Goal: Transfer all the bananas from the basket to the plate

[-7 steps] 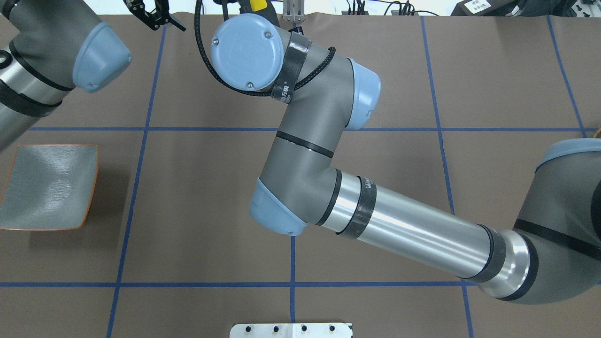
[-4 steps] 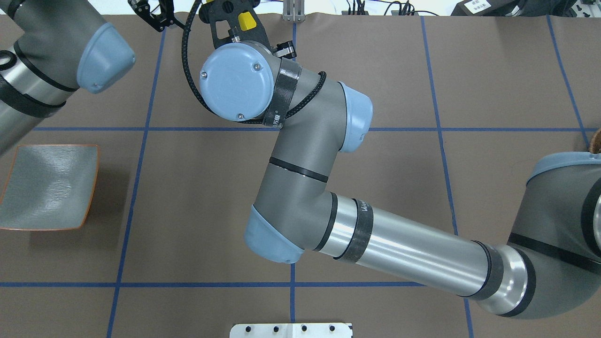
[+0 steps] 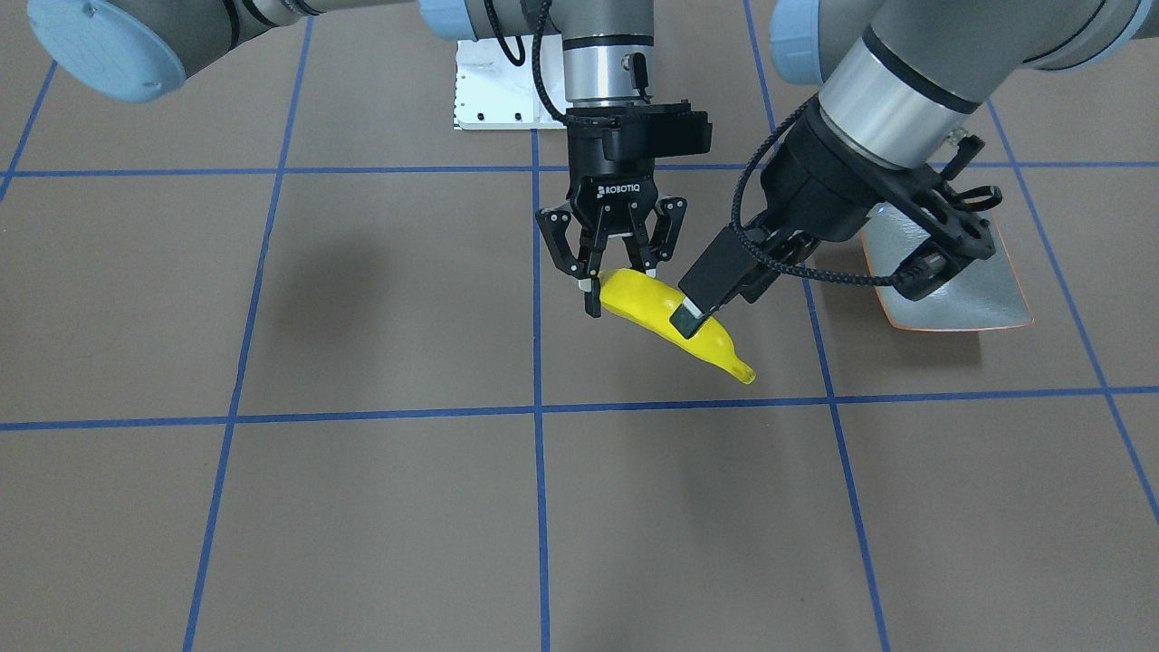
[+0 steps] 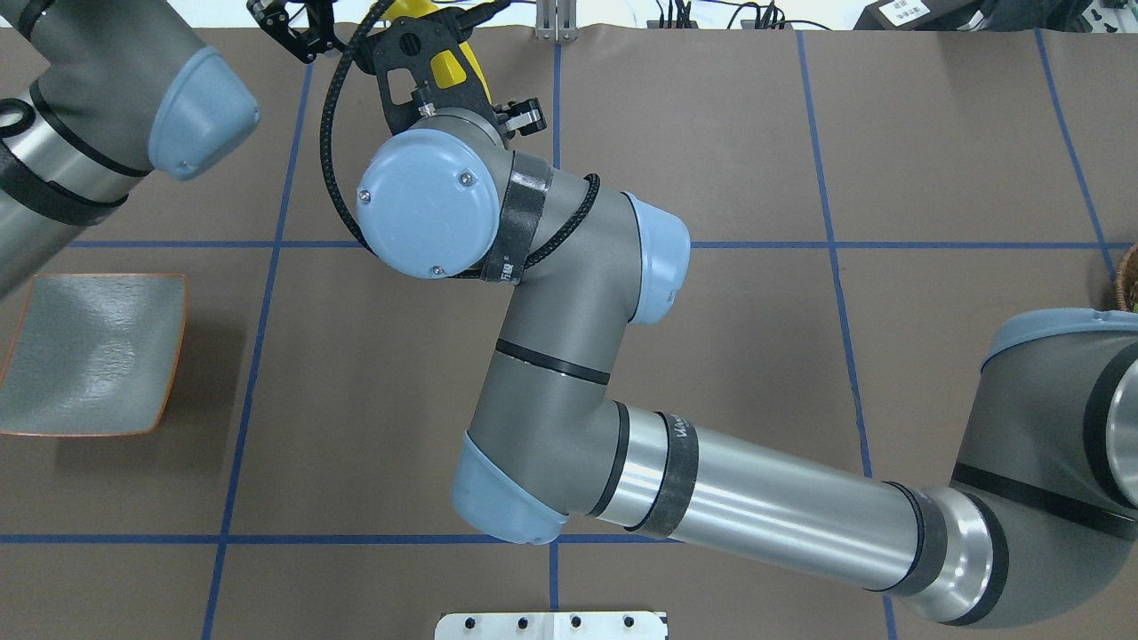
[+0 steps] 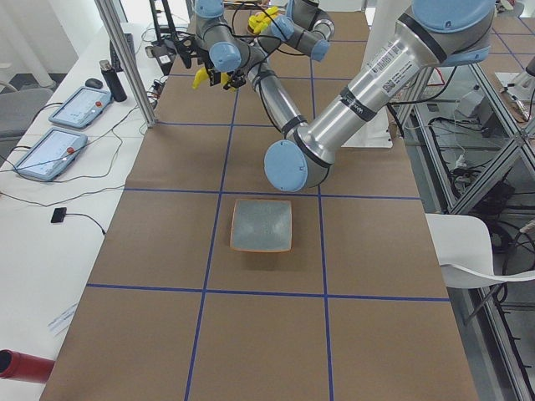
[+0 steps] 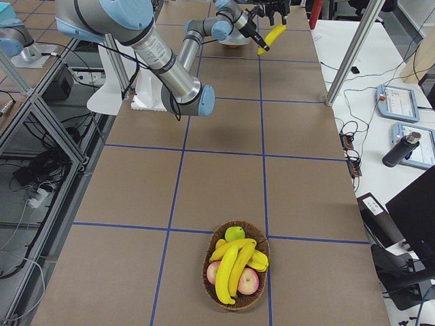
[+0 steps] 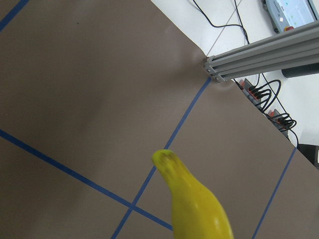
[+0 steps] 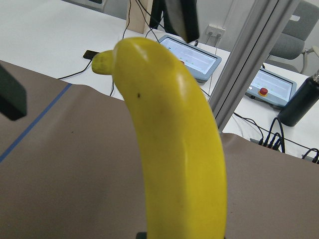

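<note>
Pinching one end of a banana point(image 3: 647, 303) in the closed right gripper point(image 3: 620, 285) in mid-air, well apart from the plate point(image 3: 969, 294), and straddling its stem end with the spread left gripper point(image 3: 695, 308); likely light, firm, smooth, bruisable, so best squeezed gently mid-length.

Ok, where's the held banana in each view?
Front-facing: banana at centre.
Overhead: banana at top edge, left of centre, mostly hidden.
Exterior left: banana upper left, small.
Exterior right: banana at top, right of centre.
Left wrist: banana bottom centre.
Right wrist: banana fills the centre.
Landmark: the aluminium post by the table edge, close to the banana in both side and both wrist views.
</note>
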Available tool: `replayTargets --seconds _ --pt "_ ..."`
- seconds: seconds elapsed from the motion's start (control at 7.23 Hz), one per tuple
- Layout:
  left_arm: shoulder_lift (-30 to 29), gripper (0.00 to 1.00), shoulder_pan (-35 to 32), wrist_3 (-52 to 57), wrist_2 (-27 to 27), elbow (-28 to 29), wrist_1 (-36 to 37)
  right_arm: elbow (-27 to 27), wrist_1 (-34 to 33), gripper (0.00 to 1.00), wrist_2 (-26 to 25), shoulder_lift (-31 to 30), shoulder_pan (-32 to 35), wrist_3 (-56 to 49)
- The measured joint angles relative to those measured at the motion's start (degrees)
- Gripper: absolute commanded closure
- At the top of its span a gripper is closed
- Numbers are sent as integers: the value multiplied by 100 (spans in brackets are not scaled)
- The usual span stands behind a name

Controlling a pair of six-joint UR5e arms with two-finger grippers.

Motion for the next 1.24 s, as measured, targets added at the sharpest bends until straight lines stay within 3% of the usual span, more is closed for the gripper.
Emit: replayTargets --seconds 0.69,0.83,0.97,1.11,1.24 --pt "-3 17 34 31 10 -17 -50 158 4 100 -110 -14 -76 0" --pt "-5 24 49 38 14 -22 -59 165 4 100 -111 -14 -78 0" --pt "-7 40 58 43 16 -25 -62 170 7 100 -111 -13 -78 0" --pt "-8 61 68 47 17 -27 -63 179 13 100 -111 -12 -78 -1" --pt "-8 89 80 50 17 -29 -66 202 16 100 -111 -12 -78 -6"
